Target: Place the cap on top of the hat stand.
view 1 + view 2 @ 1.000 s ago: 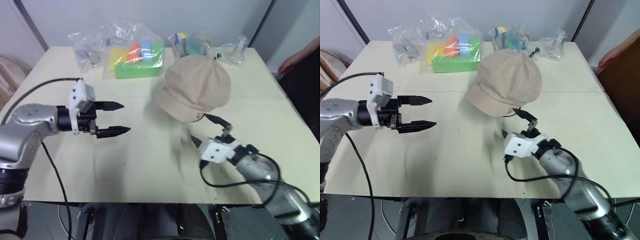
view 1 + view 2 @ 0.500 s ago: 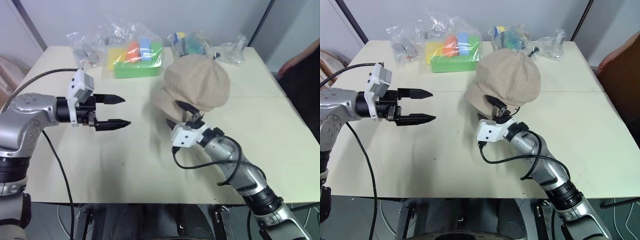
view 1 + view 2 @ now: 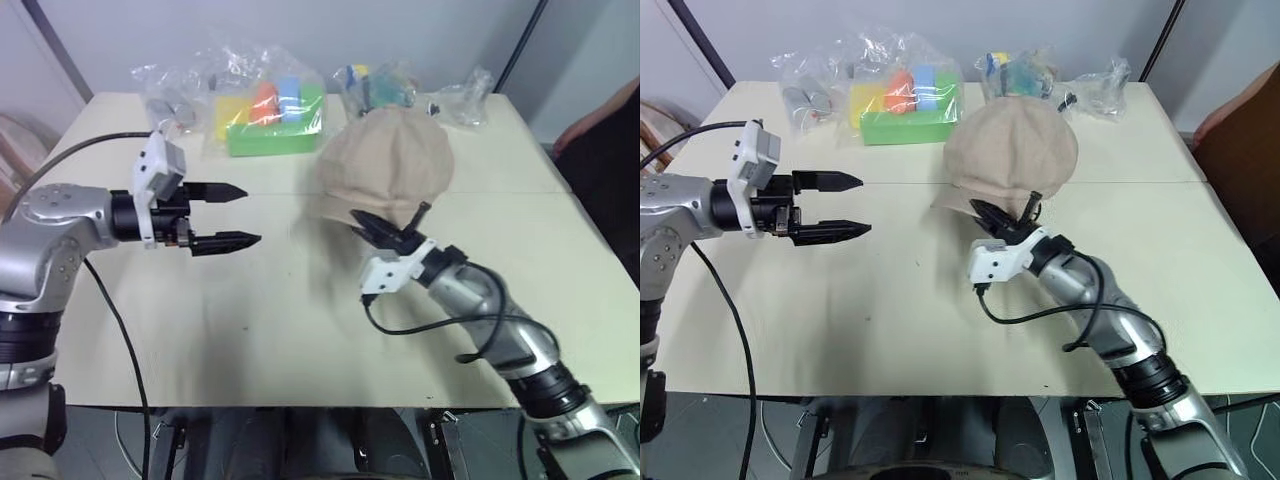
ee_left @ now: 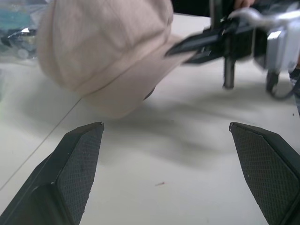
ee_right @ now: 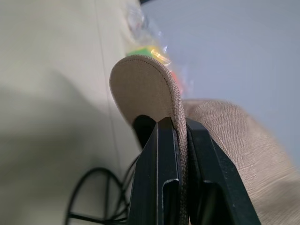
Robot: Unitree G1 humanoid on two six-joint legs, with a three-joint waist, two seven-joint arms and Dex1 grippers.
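The cap [image 3: 388,165] sits mid-table [image 3: 300,330], crown raised. The right gripper [image 5: 178,140] is clamped on its brim edge; the right wrist view shows the fabric pinched between both fingers. The left gripper [image 3: 232,215] hangs wide apart, well left of the cap.

Hat stand [image 3: 1026,206] mostly under cap [image 3: 1012,150]

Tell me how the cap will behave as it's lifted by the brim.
The cap looks like soft woven fabric with a puffy crown, so it will probably sag and fold rather than hold shape. It seems light for its size. The right gripper pinches only the brim edge, so the crown may swing or droop. The weave looks coarse, so slipping seems unlikely.
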